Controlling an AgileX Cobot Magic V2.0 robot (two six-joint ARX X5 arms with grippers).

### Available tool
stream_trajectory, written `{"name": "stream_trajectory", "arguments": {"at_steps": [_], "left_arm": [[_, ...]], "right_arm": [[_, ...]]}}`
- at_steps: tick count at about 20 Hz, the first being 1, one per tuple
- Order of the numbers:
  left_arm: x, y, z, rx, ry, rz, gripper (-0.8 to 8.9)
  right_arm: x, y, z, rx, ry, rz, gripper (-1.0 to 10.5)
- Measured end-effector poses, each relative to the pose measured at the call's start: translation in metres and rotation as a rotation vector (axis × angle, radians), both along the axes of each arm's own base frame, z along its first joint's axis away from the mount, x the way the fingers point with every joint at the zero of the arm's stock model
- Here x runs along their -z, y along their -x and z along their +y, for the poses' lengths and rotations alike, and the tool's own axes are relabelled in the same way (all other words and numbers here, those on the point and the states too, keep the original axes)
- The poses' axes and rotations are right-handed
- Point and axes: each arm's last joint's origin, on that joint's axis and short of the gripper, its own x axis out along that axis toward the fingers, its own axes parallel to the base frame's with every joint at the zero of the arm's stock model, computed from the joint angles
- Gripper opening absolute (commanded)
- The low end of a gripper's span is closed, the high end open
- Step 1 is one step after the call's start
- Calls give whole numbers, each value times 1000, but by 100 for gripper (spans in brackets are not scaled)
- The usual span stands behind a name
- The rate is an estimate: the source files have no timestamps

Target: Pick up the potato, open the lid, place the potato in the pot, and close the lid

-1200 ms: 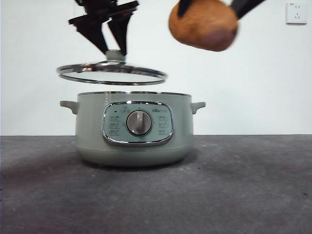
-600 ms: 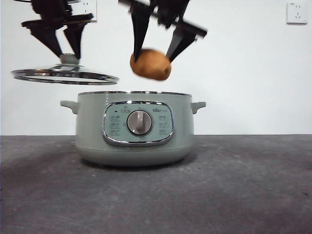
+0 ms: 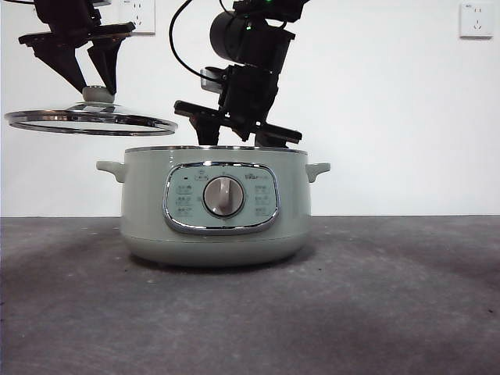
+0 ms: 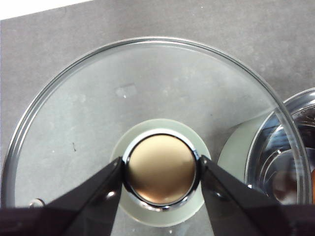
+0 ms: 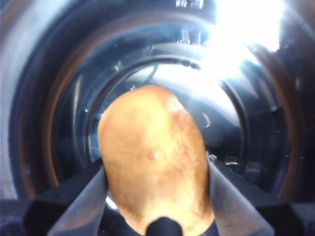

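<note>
Potato (image 5: 153,162), lumpy and orange-brown, sits clenched by right gripper (image 5: 156,169) inside sage-green pot (image 3: 215,207); left gripper (image 4: 161,169) grips the glass lid (image 4: 88,113) by its knob, aside; release and closing remain.

You are looking at a bare test setup, a lab rather than a kitchen: plain white wall (image 3: 391,101) with sockets (image 3: 475,20), dark grey surface (image 3: 250,312), nothing homely around.

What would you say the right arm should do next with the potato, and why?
Probably open the right tool and release the potato. It is gripped between the jaws inside the pot, hidden behind the wall from the front. The left tool holds the lid aside by its knob.
</note>
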Motion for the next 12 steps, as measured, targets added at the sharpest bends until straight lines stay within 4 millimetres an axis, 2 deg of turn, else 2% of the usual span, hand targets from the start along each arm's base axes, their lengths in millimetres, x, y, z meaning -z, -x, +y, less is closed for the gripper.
{"name": "stream_trajectory", "arguments": {"at_steps": [3, 5, 6, 12], "left_arm": [[0, 0, 0, 15, 19, 1, -9], [0, 0, 0, 16, 20, 1, -9], [0, 0, -1, 17, 20, 1, -9], [0, 1, -9, 37, 20, 2, -9]], "right_arm": [[1, 2, 0, -3, 10, 15, 133], [1, 3, -1, -6, 17, 23, 464], [1, 2, 0, -7, 11, 16, 549], [-2, 2, 2, -10, -4, -3, 571]]}}
